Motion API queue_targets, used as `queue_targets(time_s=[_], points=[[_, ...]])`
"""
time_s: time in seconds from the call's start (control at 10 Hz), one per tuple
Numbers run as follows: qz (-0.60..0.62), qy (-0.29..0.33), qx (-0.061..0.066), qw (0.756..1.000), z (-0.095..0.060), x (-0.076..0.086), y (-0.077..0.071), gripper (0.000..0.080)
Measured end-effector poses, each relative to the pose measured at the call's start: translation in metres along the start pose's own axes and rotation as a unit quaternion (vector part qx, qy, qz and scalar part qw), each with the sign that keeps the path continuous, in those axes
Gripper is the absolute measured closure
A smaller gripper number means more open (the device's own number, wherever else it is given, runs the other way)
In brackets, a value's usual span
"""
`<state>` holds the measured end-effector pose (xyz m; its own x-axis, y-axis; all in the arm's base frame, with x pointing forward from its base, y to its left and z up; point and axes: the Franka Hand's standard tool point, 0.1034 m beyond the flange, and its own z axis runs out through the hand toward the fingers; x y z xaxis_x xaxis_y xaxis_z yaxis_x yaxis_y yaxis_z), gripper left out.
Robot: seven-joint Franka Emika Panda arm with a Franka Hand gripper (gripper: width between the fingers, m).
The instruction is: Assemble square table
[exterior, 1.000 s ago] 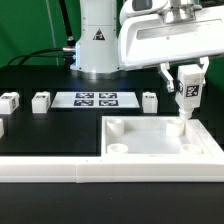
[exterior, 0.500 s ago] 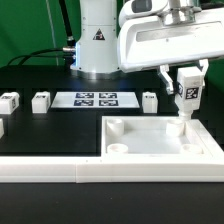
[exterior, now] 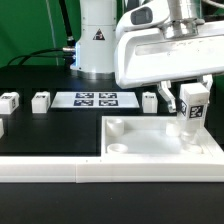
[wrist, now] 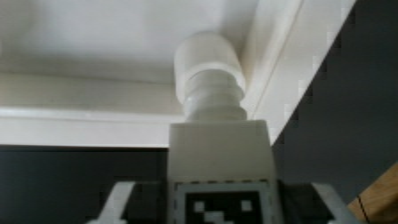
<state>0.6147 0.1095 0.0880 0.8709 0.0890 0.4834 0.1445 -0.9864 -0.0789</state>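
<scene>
Gripper: the gripper point(exterior: 190, 98) was clamped on the square tagged head of one table leg point(exterior: 187, 126), one finger on each side of it.
Held leg: it stood about upright, tag facing the exterior camera and round stem pointing down.
Leg's lower end: it was at the near corner of the square tabletop point(exterior: 160, 146) on the exterior view's right. In the wrist view the stem point(wrist: 210, 85) ran down into that raised-rim corner; I could not tell whether it was seated.
Tabletop: it lay flat on the black board point(exterior: 50, 128), rim up, with a round socket point(exterior: 119, 147) showing at its near corner on the exterior view's left.
Loose legs: two white tagged blocks point(exterior: 40, 100) lay to the exterior view's left of the marker board point(exterior: 94, 99). A third point(exterior: 149, 100) lay just beside its right end.
Rail: a long white rail point(exterior: 60, 171) ran along the black board's near edge, against the tabletop's near side.
</scene>
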Motion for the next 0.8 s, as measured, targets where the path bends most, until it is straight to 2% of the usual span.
queue_targets(time_s=[0.4,0.8], points=[[-0.004,0.0,0.002,1.0,0.0014,-0.0022,-0.0067,0.0512],[-0.005,0.006,0.001,1.0,0.0071,-0.0033,-0.0048,0.0512]])
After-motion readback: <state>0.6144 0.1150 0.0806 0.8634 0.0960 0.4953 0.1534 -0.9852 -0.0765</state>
